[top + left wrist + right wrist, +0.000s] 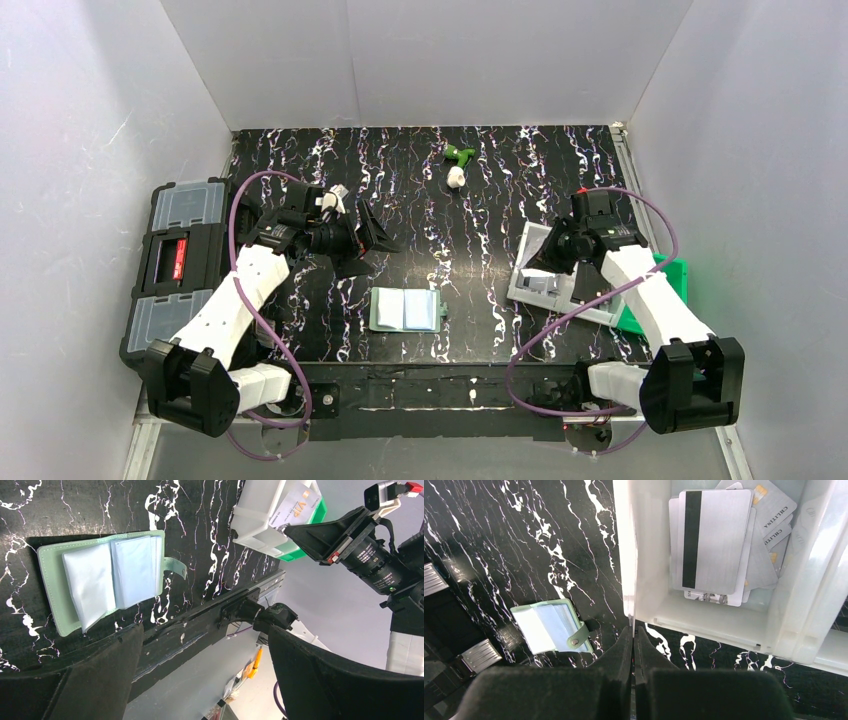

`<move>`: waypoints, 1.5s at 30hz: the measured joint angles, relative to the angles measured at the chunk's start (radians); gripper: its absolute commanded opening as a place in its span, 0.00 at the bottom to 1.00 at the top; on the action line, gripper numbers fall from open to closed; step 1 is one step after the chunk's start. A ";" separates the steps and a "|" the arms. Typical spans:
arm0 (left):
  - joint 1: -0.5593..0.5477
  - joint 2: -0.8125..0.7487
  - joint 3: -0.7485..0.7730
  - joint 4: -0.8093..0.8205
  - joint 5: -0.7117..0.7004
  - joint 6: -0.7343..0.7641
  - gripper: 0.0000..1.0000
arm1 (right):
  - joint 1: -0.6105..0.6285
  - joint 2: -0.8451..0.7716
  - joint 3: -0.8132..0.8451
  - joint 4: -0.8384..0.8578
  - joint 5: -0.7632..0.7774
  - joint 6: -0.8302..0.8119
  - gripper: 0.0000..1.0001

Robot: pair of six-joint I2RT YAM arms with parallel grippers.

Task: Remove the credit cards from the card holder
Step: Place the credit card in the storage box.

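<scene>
so the left gripper (206, 680) is spread wide open with nothing in it, the card holder (107, 580) flopped open on the table (200, 525) just past its fingers, and the right gripper (633, 630) is pinched tight shut, tips right at the white tray (628, 555) wall, credit cards (716, 542) stacked inside just beyond.

Black toolbox (180, 265) at left, white tray (646, 545) beside green bin (676, 272) at right, green-and-white object (458, 165) at back

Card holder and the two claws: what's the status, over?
Left gripper open, empty. Right gripper shut on a card, by white tray. Card holder lies open mid-table; credit cards stacked in tray. Nothing blocking holder.
</scene>
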 measured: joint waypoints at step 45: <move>-0.414 0.272 0.067 -0.123 -0.382 0.096 0.71 | -0.052 0.006 0.054 -0.053 -0.010 -0.066 0.76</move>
